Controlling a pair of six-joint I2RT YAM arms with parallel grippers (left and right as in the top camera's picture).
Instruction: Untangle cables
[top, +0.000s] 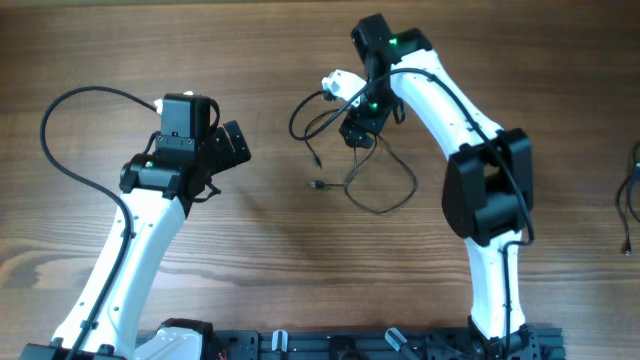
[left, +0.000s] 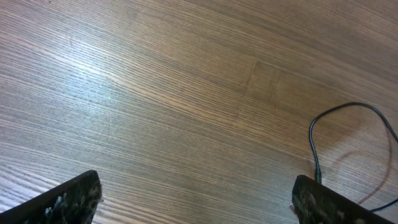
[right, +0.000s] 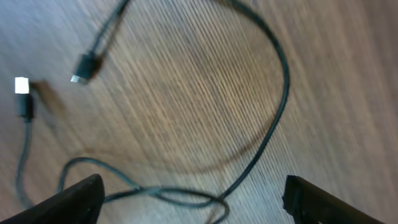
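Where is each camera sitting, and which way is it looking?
Overhead: above the table, looking straight down; shows both arms, the left gripper, the right gripper and the cables.
Left wrist: on the left arm, looking down at bare wood and a bit of cable; its own fingers show in the bottom corners.
Right wrist: on the right arm, looking down at a cable loop and plug ends; its own fingers show in the bottom corners.
Shared: overhead and right wrist both show the looping cables.
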